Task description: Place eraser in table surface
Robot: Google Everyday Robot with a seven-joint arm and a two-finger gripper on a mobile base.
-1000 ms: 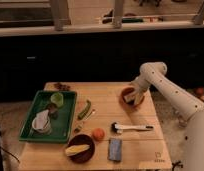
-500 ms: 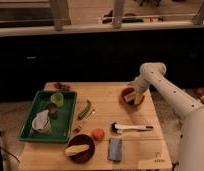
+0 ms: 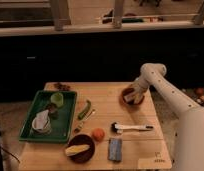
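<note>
Brown bowl at two o'clock on the surface has the claw inside; apart or clamped, I cannot tell. Lifting may catch the rim and tip the bowl.

I saw the gripper down at the orange bowl near the worktop's far right corner. The brush and blue-grey sponge lay toward its near right corner.
</note>
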